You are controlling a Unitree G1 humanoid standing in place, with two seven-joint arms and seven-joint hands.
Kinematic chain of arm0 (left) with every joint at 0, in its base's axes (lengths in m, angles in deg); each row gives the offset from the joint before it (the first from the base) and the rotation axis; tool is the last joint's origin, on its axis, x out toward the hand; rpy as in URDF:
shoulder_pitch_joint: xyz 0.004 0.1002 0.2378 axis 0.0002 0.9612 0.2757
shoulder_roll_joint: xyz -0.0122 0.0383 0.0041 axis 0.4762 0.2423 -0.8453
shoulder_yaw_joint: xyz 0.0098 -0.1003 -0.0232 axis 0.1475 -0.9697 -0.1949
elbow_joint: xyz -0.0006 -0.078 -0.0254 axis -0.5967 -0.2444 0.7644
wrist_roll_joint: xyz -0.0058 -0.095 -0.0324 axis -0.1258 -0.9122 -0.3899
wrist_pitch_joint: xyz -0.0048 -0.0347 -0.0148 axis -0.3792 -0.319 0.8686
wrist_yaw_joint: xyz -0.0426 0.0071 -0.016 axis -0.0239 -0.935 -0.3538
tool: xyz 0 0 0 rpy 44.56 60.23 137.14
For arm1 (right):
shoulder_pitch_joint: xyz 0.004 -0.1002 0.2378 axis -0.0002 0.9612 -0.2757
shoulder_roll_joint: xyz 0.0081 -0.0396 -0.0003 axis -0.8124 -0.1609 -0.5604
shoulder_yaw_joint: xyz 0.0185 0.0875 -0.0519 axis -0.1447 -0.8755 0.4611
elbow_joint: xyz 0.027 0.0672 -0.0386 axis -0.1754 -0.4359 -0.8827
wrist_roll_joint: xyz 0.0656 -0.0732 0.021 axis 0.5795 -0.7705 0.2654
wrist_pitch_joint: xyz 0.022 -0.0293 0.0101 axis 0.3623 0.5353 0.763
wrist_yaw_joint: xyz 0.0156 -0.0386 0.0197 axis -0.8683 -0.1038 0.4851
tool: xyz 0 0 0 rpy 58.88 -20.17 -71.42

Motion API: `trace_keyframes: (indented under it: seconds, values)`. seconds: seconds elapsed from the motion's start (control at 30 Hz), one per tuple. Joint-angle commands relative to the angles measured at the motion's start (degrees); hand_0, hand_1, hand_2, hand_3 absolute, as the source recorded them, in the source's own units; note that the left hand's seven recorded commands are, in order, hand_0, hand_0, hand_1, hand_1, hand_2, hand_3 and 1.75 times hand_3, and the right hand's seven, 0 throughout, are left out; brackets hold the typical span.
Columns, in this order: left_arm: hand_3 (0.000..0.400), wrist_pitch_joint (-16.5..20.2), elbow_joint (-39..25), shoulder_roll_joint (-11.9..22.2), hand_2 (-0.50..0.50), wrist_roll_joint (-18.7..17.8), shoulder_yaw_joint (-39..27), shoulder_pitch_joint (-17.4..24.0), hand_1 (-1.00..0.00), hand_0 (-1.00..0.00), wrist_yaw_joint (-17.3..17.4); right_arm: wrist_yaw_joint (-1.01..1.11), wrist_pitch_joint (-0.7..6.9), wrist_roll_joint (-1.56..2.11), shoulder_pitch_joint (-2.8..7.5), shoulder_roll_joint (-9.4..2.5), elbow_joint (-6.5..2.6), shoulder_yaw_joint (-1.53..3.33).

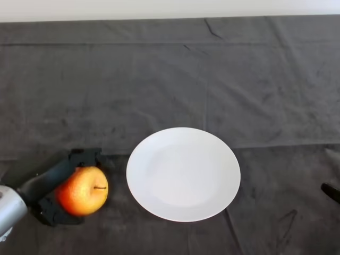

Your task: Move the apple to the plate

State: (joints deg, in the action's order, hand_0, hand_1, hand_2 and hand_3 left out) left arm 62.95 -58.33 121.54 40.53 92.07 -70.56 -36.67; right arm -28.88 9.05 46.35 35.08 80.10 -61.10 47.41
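Observation:
A red and yellow apple (83,190) lies on the dark cloth at the lower left, its stem pointing right. My black left hand (49,206) is curled round it, with one finger along its far side and another under its near side. A white round plate (183,173) lies empty on the cloth just right of the apple, a small gap between them.
The dark cloth (170,79) covers the whole table and is creased. The table's far edge runs along the top. A small dark object (332,191) shows at the right edge.

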Motion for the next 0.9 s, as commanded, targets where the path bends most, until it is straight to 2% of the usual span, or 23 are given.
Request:
trace_keyframes:
  seconds: [0.03, 0.17, 0.47, 0.7, 0.9]
  values:
    - [0.400, 0.53, 0.84, -0.94, 0.00, -0.17, -1.07, -4.22, -1.00, -1.00, -0.73, 0.03, 1.98, 1.33, 1.59, -1.45, -1.68, -0.11]
    - [0.400, 2.64, -1.91, -2.93, 0.00, 1.84, -0.58, -5.44, -1.00, -1.00, -2.20, 0.04, 1.99, 1.31, 1.59, -1.47, -1.68, -0.13]
    - [0.400, 4.39, -6.96, -7.91, 0.00, 10.34, 2.36, -6.57, -1.00, -1.00, -10.22, 0.07, 2.02, 1.27, 1.59, -1.49, -1.67, -0.18]
    - [0.400, 4.24, -6.99, -11.83, 0.00, 16.19, 6.21, -7.02, -1.00, -1.00, -16.82, 0.05, 2.00, 1.30, 1.59, -1.47, -1.68, -0.15]
    - [0.400, 3.66, -5.77, -14.00, 0.00, 18.43, 9.23, -7.41, -1.00, -1.00, -20.30, 0.01, 1.97, 1.36, 1.58, -1.43, -1.69, -0.08]
